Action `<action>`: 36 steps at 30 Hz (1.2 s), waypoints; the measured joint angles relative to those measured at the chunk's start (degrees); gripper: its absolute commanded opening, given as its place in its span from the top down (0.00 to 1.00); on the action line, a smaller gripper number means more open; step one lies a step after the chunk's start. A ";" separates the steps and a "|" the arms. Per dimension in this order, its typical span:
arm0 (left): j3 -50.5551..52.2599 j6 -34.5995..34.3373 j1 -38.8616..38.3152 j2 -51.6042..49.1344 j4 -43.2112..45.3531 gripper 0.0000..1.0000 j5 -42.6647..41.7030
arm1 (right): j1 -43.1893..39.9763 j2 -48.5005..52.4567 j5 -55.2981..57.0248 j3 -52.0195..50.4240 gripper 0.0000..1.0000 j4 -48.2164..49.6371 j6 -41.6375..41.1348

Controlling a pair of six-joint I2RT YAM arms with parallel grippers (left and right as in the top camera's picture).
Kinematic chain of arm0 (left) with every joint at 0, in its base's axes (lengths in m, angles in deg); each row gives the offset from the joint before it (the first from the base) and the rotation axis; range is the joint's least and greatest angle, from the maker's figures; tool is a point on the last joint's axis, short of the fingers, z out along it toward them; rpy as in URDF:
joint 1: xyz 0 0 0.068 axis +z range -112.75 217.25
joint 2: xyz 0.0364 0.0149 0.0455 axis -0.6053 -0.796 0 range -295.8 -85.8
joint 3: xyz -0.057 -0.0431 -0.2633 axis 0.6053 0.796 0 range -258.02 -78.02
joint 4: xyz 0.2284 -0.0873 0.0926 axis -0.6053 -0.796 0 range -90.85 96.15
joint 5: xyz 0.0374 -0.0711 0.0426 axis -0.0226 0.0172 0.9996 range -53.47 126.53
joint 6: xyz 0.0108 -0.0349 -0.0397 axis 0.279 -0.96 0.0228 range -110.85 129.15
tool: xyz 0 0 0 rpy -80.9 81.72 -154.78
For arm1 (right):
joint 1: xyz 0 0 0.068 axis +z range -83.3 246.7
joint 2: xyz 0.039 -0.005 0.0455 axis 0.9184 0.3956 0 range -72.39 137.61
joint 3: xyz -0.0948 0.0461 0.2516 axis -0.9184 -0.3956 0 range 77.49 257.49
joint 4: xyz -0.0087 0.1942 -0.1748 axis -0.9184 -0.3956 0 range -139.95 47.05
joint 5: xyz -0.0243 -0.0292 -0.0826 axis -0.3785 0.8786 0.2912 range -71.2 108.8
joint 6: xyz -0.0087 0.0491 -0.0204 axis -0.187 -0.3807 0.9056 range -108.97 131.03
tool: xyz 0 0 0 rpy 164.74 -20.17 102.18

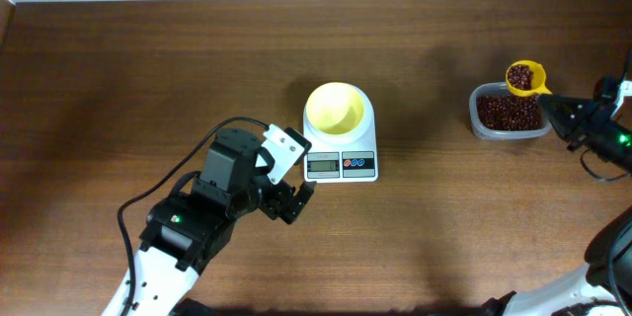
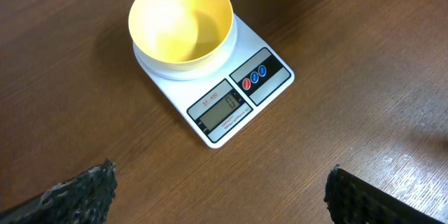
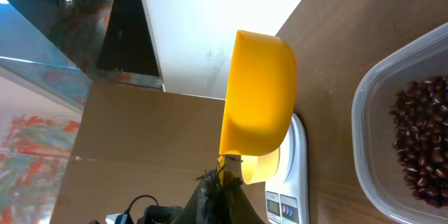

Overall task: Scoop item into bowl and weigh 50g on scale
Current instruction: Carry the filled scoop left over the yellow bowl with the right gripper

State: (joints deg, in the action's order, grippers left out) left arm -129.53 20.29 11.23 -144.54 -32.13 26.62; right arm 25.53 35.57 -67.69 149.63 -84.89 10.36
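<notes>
On the squarish scale [image 2: 241, 99] sits a smooth round bowl [image 2: 180, 22]

orange scoop [image 3: 257, 87], beans [image 3: 421, 147] in container [image 3: 364, 122]

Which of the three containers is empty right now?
The pale yellow bowl on the white scale; the clear tub and the orange scoop both hold red beans.
</notes>
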 measured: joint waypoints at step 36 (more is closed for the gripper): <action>0.00 0.00 0.00 0.00 0.02 0.01 0.00 | 34.84 0.00 -0.20 0.00 0.96 -0.83 -0.66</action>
State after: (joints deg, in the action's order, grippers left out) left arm -129.53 20.29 11.23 -144.54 -32.11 26.62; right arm 60.37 35.57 -67.89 149.63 -85.72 9.70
